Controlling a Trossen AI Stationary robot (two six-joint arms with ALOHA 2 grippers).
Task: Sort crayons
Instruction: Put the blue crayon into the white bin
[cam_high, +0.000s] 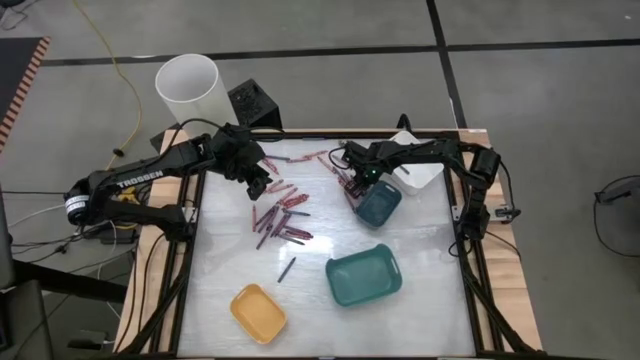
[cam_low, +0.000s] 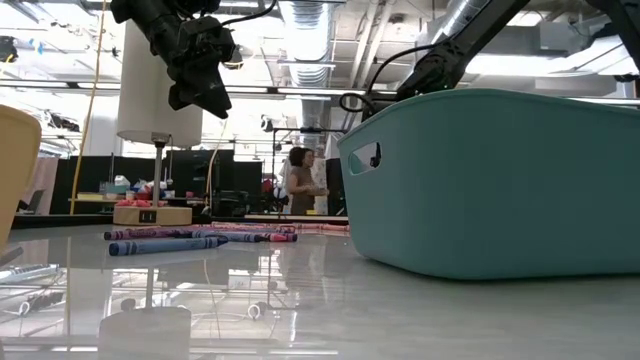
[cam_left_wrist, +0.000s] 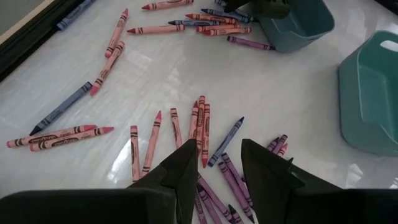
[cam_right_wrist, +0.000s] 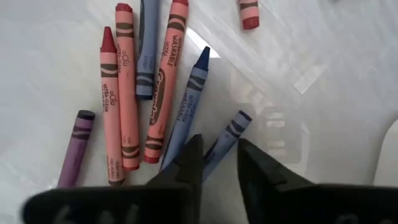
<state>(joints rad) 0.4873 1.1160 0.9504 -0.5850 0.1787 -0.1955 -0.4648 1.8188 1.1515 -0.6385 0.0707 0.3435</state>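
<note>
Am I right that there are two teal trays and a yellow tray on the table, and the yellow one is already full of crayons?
Not quite. The two teal trays, the large one and the small one, and the yellow tray are there, but the high view shows the yellow tray with nothing in it. The crayons lie loose on the table.

You're working in a big open lab or workshop hall: bare ceiling ducts (cam_low: 310, 25) and strip lights run overhead, a grey concrete floor (cam_high: 540, 90) surrounds the wood-framed table (cam_high: 480, 135), and a person (cam_low: 300, 180) stands among cluttered benches behind.
</note>
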